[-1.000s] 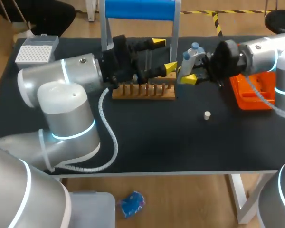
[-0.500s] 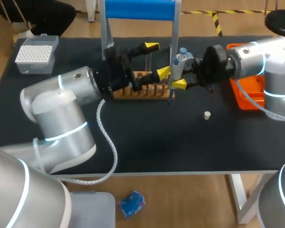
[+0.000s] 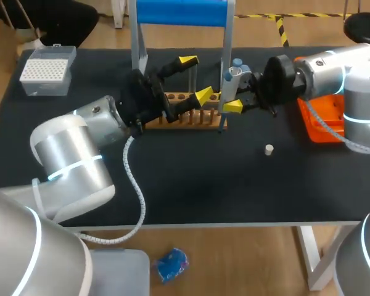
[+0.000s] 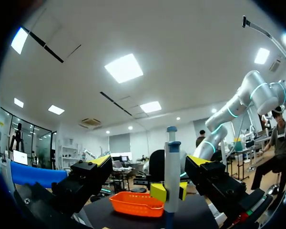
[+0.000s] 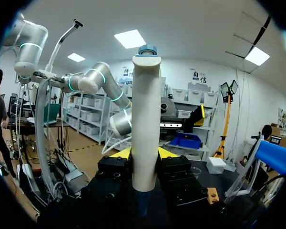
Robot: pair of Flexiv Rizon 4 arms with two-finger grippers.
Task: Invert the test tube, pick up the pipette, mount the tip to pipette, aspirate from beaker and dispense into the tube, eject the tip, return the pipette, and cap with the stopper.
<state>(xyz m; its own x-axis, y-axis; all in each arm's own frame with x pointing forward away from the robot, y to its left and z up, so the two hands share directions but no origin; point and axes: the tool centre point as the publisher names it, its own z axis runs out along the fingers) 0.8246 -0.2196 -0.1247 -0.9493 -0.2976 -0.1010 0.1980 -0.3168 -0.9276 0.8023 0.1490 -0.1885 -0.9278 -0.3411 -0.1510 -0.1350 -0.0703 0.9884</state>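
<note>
Black table (image 3: pixel 234 185): wooden rack (image 3: pixel 191 118) toward 12 o'clock, tip box (image 3: pixel 46 71) at 10, orange tray (image 3: pixel 324 123) at 2, stopper (image 3: pixel 269 149) at the rack's 4. Right gripper (image 3: pixel 231 98) clamps the upright pipette (image 3: pixel 230 86) over the rack's 3 o'clock end. Left gripper (image 3: pixel 195 78) is spread wide, holding nothing, above the rack.

Lower end of the pipette (image 5: pixel 146 119) in sight below the right tool (image 5: pixel 145 153).
</note>
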